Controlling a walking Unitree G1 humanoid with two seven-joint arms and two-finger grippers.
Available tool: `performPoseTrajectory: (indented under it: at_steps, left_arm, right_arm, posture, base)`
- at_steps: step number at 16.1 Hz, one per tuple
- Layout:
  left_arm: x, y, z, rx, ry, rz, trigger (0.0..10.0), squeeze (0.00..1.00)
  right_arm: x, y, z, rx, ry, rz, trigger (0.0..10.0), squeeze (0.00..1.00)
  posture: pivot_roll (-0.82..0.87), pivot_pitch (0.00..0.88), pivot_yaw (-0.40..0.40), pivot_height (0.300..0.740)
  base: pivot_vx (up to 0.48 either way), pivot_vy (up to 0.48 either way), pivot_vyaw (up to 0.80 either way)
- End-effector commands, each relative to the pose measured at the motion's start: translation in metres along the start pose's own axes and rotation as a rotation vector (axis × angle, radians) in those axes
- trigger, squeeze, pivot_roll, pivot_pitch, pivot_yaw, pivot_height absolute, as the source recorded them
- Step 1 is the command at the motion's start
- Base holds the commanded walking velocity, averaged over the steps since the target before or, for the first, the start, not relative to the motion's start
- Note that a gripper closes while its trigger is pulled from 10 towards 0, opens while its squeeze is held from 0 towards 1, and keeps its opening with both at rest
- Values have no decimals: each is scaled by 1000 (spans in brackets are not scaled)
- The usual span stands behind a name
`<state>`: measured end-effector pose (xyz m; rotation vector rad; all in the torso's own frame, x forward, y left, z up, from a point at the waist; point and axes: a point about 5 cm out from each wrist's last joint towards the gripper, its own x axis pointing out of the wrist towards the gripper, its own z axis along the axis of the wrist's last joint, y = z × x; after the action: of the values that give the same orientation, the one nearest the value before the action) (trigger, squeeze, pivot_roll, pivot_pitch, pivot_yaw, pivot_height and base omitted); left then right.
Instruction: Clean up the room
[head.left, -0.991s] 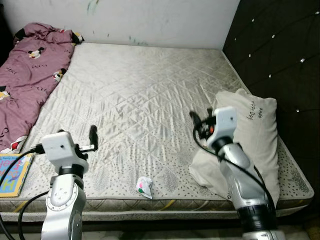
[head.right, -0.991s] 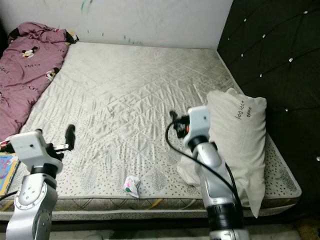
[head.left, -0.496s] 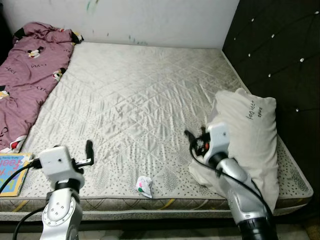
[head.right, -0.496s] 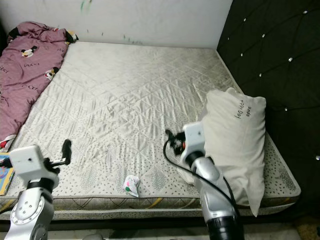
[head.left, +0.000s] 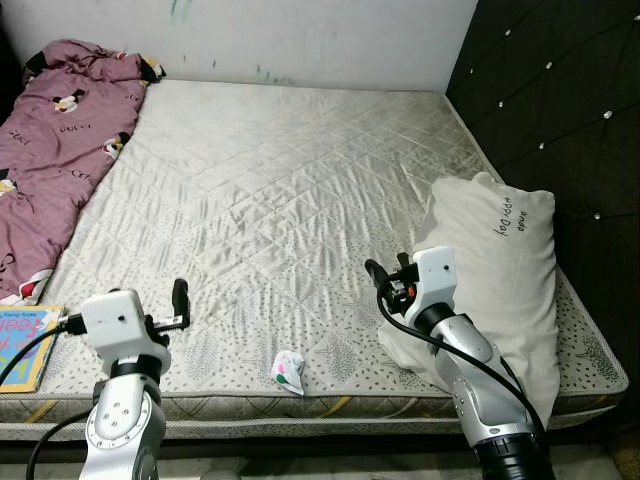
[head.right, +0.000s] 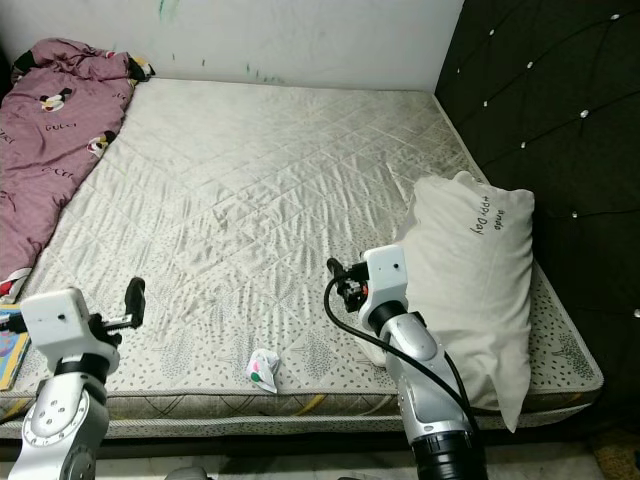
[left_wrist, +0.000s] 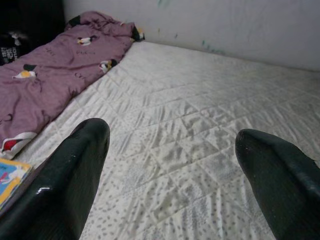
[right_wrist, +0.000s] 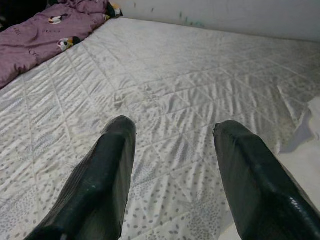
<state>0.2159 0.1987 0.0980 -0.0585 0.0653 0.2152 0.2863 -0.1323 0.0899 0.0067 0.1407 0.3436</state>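
A white quilted mattress (head.left: 290, 170) lies before me. On its right side a cream pillow (head.left: 500, 270) with handwriting leans by the black headboard. A small crumpled white wrapper (head.left: 287, 372) with coloured spots lies near the front edge, between my arms. My left gripper (head.left: 180, 296) hovers open over the front left of the mattress, holding nothing. My right gripper (head.left: 374, 272) is open just left of the pillow's lower corner, apart from it. In the wrist views both the left gripper (left_wrist: 170, 165) and the right gripper (right_wrist: 172, 170) show spread fingers above bare mattress.
A pink printed blanket (head.left: 55, 150) is bunched along the mattress's left side. A colourful book (head.left: 25, 345) lies at the front left corner. The black tufted headboard (head.left: 560, 100) rises on the right and a white wall runs behind the bed.
Both arms have come down and back toward the front edge. The right gripper dropped from beside the pillow's middle to its lower corner. The wrapper and pillow stayed put.
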Motion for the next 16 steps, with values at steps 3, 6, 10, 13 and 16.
performPoseTrajectory:
  at_steps: [3,6,10,13,16]
  left_arm:
    - [0,-4,3,11,-13,-13,10000,0]
    - [2,-4,4,15,-17,-15,10000,0]
    - [4,-5,5,18,-24,-12,10000,0]
    - [6,-5,6,23,-29,-11,10000,0]
    - [7,-5,6,25,-33,-11,10000,0]
  right_arm:
    - [4,-2,7,-13,-18,9,10000,0]
    - [6,-1,7,-20,-18,26,10000,0]
    - [8,-2,8,-25,-23,31,10000,0]
    - [10,-1,9,-26,-29,35,10000,0]
    - [12,-1,10,-30,-35,39,10000,0]
  posture:
    - [114,28,-73,740]
    - [118,20,-79,740]
    - [124,7,-83,695]
    - [125,3,-82,660]
    - [125,2,-83,630]
  base:
    - [0,0,0]
    - [0,0,0]
    - [0,0,0]
    - [0,0,0]
    - [0,0,0]
